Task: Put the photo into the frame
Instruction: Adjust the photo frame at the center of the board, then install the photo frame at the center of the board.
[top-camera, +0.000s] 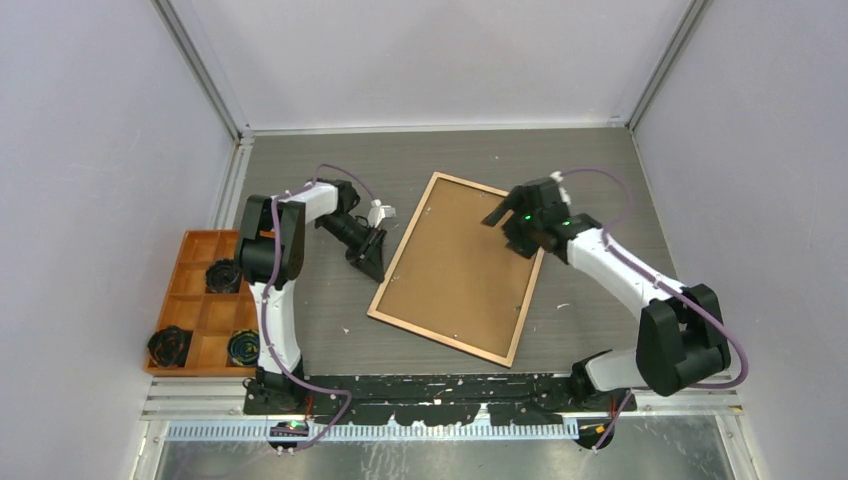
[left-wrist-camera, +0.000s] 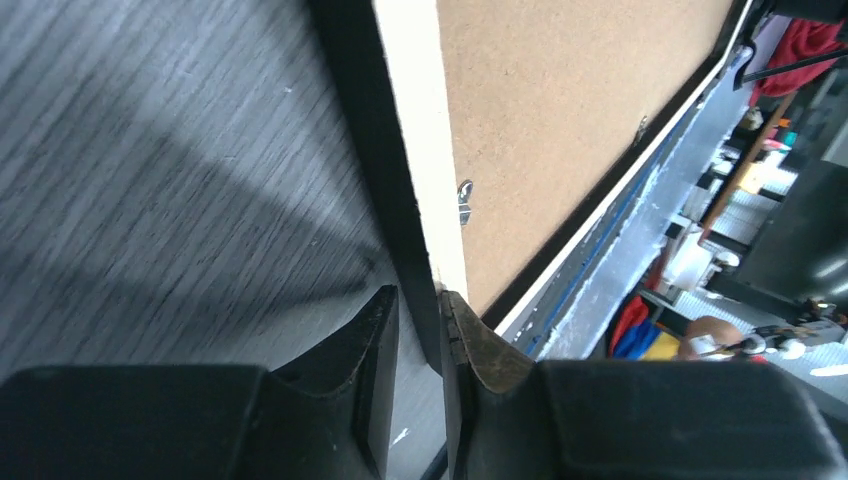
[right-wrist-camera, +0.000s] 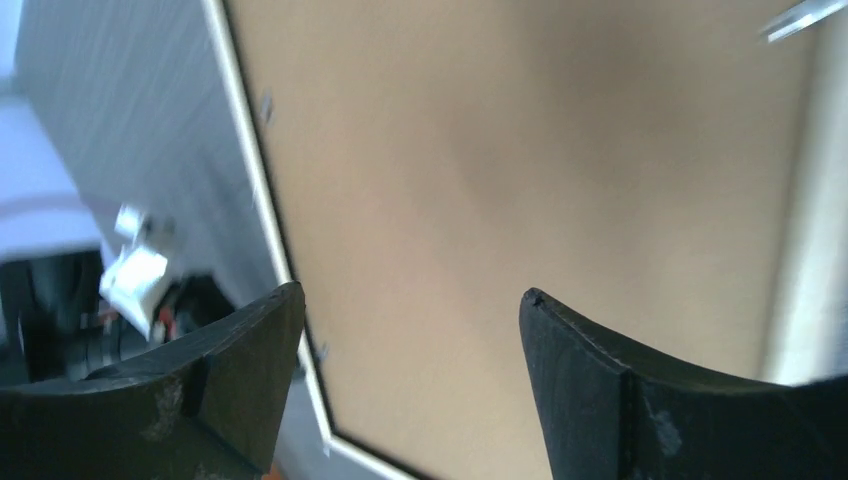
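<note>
The frame (top-camera: 440, 338) lies back side up in the middle of the table, with a plain brown backing board (top-camera: 460, 262) filling it. The photo is hidden. My left gripper (top-camera: 375, 258) is at the frame's left rail. In the left wrist view its fingers (left-wrist-camera: 420, 300) straddle the light-topped, black-sided rail (left-wrist-camera: 425, 150) and are closing on it. My right gripper (top-camera: 508, 232) hovers over the board's far right part. Its jaws (right-wrist-camera: 412, 295) stand wide open above the brown board (right-wrist-camera: 500, 150), holding nothing. The frame's thin rail (right-wrist-camera: 250, 150) runs past its left finger.
An orange wooden tray (top-camera: 195, 300) with compartments sits at the left table edge and holds three black round items (top-camera: 222, 275). A small metal tab (left-wrist-camera: 464, 200) sticks out of the frame's inner edge. Grey walls close in the table on three sides.
</note>
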